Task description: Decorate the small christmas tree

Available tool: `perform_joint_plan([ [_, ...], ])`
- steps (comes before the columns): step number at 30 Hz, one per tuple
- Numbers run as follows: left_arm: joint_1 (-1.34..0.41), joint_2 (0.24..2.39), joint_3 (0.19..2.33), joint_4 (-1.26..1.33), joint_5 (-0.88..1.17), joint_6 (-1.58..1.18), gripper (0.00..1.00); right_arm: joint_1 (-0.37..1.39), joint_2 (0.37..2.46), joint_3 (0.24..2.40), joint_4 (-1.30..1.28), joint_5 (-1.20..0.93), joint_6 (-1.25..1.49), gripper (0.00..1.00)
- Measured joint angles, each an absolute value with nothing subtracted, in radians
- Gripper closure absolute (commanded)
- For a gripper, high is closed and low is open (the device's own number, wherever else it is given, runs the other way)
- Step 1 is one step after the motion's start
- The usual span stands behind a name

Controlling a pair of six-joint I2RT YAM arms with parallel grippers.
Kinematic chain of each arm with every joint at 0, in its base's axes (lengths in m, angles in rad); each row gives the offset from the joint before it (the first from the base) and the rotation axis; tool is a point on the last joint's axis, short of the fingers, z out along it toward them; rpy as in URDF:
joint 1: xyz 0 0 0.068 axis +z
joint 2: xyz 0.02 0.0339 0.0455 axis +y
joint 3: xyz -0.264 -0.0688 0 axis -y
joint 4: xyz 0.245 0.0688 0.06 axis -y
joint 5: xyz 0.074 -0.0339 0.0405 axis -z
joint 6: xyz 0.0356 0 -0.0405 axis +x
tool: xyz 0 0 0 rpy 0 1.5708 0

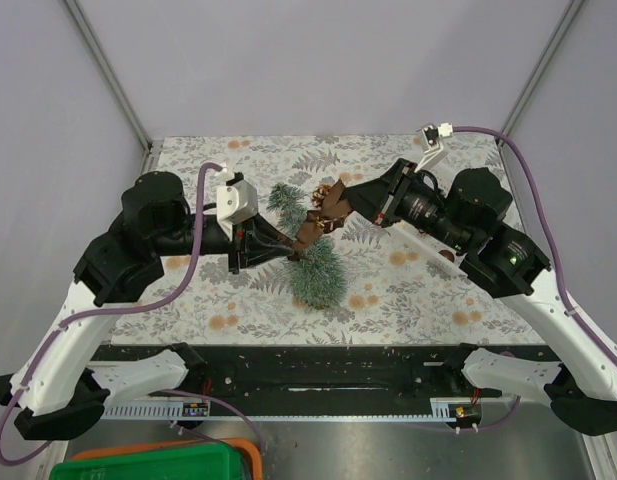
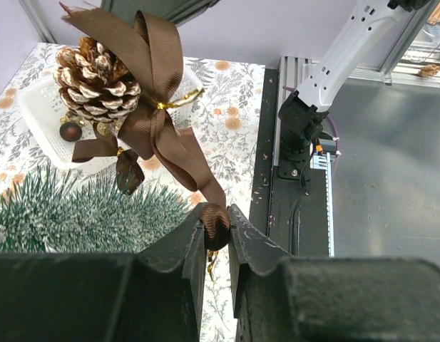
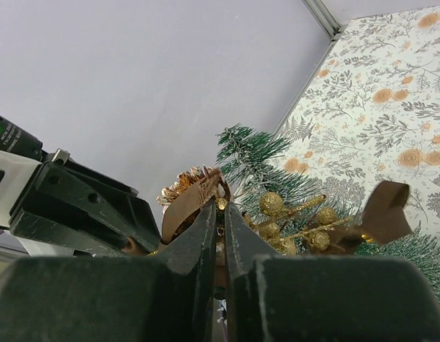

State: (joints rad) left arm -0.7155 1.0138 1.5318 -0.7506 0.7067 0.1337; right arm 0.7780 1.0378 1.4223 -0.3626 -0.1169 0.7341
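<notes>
The small christmas tree [image 1: 316, 272] lies on its side on the fern-print table, tip toward the back; its wooden base is hidden. It also shows in the left wrist view [image 2: 77, 210] and the right wrist view [image 3: 252, 153]. A pinecone ornament [image 2: 95, 78] with a brown ribbon [image 2: 166, 135] and gold berries [image 3: 277, 205] hangs above the tree between both grippers. My left gripper [image 2: 218, 229] is shut on the ribbon's loop end [image 1: 300, 238]. My right gripper [image 3: 221, 208] is shut on the ornament's top, near the pinecone [image 1: 336, 200].
A white tray [image 2: 36, 117] with a small brown bauble [image 2: 70, 131] sits on the table to the right of the ornament, under my right arm. A green and orange bin [image 1: 158, 465] stands off the table at the near left. Black rails [image 1: 308, 370] run along the near edge.
</notes>
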Motion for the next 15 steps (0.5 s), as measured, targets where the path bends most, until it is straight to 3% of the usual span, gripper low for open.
perform_joint_plan([
  [15,-0.715,0.901,1.299,-0.759,0.547,0.22,0.93,0.778,1.045,1.359,-0.356,-0.117,0.733,0.94],
])
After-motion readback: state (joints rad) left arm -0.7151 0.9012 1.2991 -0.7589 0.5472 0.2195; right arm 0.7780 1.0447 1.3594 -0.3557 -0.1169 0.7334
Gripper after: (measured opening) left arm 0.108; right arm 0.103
